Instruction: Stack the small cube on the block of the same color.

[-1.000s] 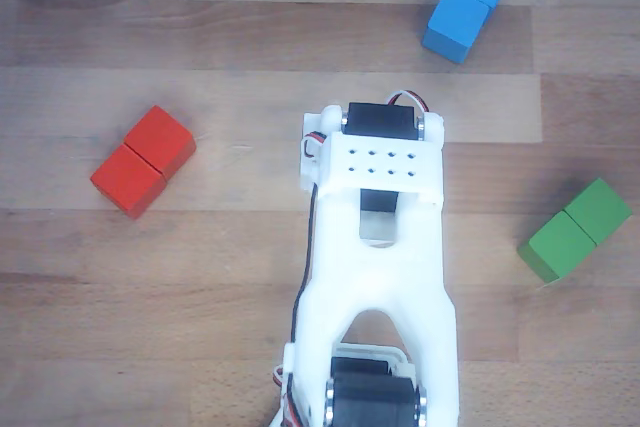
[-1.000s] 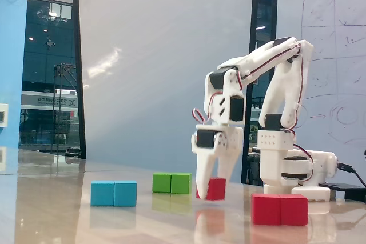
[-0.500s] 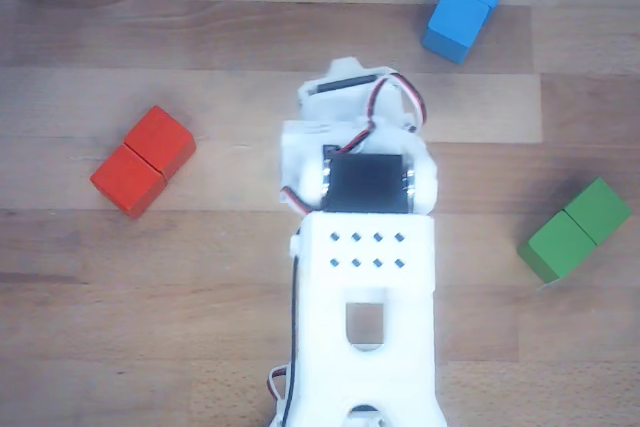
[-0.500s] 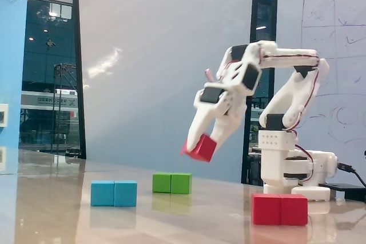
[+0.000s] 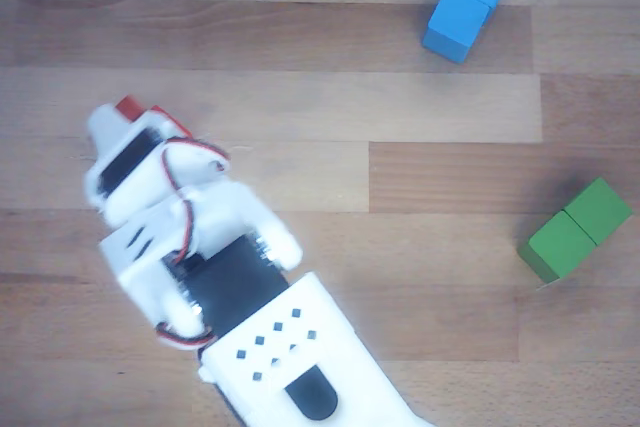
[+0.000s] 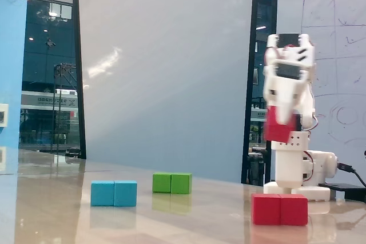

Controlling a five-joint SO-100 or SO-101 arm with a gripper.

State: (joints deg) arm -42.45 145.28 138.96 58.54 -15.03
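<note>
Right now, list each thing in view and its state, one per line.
small cube: held in the air, above the table.
gripper: shut on the small cube, blurred.
red block: flat on the table, nothing on it.
blue block: flat on the table, untouched.
green block: flat on the table, untouched.

White printed arm [image 5: 215,267], black servos, red-white cables.
</note>
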